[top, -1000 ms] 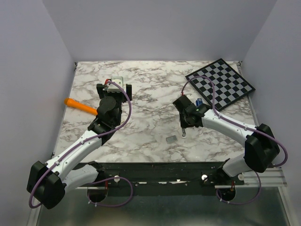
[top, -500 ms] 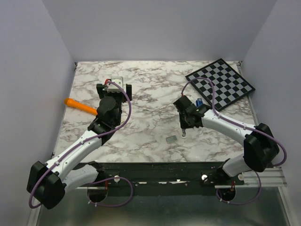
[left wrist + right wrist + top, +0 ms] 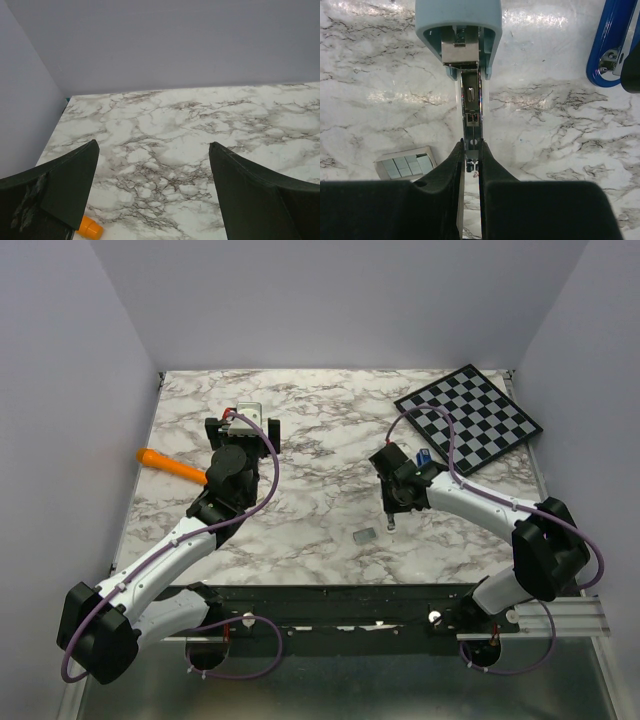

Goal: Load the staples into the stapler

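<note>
Stapler point(image 3: 457, 15) rail pinched by right end effector point(image 3: 471, 150), arm stretched inward

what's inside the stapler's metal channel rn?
Exposed part of the stapler channel shows bare metal, no staple strip. Its near end is covered by fingers of the right gripper. The staples lie on the table beside it.

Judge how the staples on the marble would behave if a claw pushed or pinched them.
The staples look small and flat, so probably light and apt to slide on the glossy table when pushed. Seams across the block suggest it might break into pieces if pinched hard. Lying flat, it is unlikely to roll.
</note>
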{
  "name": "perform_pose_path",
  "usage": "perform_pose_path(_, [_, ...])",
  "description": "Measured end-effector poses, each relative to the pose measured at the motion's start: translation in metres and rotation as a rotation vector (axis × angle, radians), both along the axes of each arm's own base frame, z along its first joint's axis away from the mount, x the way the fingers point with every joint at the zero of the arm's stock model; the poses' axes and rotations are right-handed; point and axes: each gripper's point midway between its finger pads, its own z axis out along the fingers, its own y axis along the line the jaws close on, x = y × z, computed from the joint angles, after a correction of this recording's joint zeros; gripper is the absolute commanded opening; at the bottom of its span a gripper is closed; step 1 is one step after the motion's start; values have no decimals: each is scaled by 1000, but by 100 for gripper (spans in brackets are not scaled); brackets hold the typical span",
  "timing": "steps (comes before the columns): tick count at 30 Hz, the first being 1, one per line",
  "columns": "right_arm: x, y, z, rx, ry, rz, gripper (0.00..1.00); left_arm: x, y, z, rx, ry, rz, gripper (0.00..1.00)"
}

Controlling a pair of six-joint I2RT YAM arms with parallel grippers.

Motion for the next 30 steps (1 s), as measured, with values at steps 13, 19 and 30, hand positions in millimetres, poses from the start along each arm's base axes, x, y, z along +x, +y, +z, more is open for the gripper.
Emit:
perform_pose_path(13, [4,1,0,13,-8,3,17,0,0,0,0,0,0,99])
perform_pose_path(19, [4,-2,-2,6,-2,3,17,0,0,0,0,0,0,99])
perform_pose_path(30, [5,1,-1,21,-5,13,17,0,0,0,1,0,0,99])
